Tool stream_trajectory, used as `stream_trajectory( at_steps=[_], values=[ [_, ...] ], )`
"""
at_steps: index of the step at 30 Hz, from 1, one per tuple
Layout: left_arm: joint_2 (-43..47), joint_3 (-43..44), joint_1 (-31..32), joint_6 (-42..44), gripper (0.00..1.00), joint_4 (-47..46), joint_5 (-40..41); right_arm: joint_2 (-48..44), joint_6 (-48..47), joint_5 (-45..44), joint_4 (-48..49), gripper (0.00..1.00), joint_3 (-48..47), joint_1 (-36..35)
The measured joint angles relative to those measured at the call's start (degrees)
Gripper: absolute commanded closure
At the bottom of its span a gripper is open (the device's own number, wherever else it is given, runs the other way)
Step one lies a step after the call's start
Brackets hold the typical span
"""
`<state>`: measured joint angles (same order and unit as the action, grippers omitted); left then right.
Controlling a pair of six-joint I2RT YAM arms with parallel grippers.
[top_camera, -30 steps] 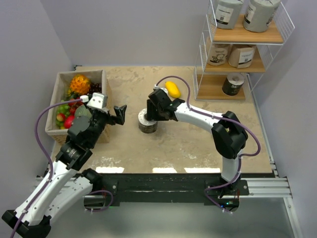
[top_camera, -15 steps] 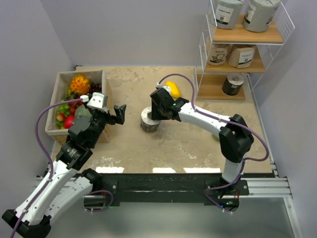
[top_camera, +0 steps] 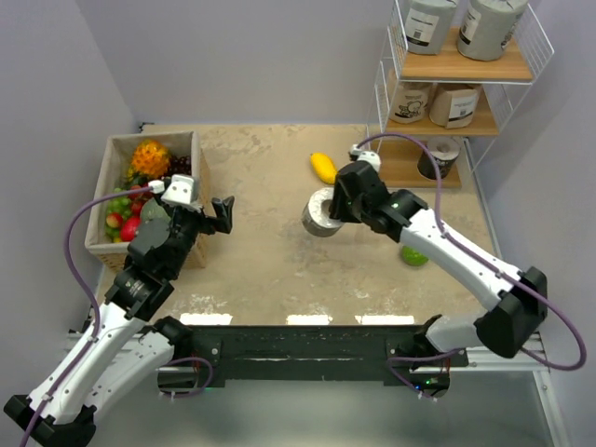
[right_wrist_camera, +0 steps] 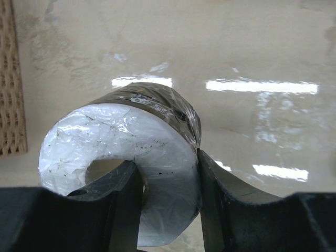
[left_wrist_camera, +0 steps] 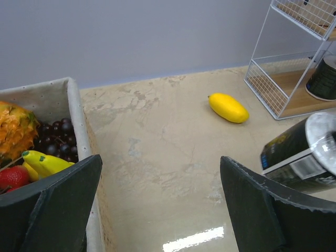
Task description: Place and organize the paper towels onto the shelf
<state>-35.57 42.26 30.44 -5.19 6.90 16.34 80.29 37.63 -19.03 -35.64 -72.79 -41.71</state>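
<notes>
Top view, right tool: the right tool (top_camera: 331,210) is clamped on a black roll (top_camera: 320,214) over the middle of the surface (top_camera: 261,270).
Top view, black roll: it is tipped over. It is held up between the yellow fruit (top_camera: 323,167) and the green fruit (top_camera: 414,254), near the shelf (top_camera: 384,102) but not on it.
Top view, shelf: two grey rolls (top_camera: 428,23) stand on the top board. Two tan rolls (top_camera: 410,101) stand on the middle board. Another black roll (top_camera: 438,158) stands on the bottom board.
Top view, left tool: the left tool (top_camera: 222,214) is spread apart and holds nothing. It hangs beside the fruit box (top_camera: 109,149).

Left wrist view, left tool: the left tool (left_wrist_camera: 160,176) has its fingers (left_wrist_camera: 58,205) wide apart with bare surface between them.
Left wrist view, things: the fruit box (left_wrist_camera: 73,105) is on the left. The yellow fruit (left_wrist_camera: 228,107) lies near the shelf (left_wrist_camera: 268,89). The black roll (left_wrist_camera: 302,152) shows tipped at the right edge.

Right wrist view, right tool: the right tool (right_wrist_camera: 169,181) pinches the wall of the black roll (right_wrist_camera: 131,142). One finger (right_wrist_camera: 118,205) is in the roll's hole and the other is outside.
Right wrist view, surface: the shiny surface (right_wrist_camera: 252,47) is behind the roll.
</notes>
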Motion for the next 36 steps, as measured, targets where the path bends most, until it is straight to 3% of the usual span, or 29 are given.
stream_trajectory(
  at_steps=[9, 21, 30, 36],
  values=[
    [-0.50, 0.00, 0.02, -0.04, 0.00, 0.04, 0.46, -11.34, -4.74, -1.57, -5.22, 0.66, 3.85, 18.93],
    [-0.22, -0.15, 0.39, -0.09, 0.00, 0.02, 1.75, -10.34, -5.18, 3.26, -0.48, 0.67, 11.56, 38.16],
    [0.24, -0.17, 0.44, -0.11, 0.00, 0.02, 2.14, -7.23, 5.01, 4.46, 11.78, 0.66, 15.67, 42.60],
    [0.61, -0.17, 0.50, -0.11, 0.00, 0.02, 2.12, -5.77, 12.59, 0.79, 20.13, 0.63, 16.98, 43.54]
  ],
)
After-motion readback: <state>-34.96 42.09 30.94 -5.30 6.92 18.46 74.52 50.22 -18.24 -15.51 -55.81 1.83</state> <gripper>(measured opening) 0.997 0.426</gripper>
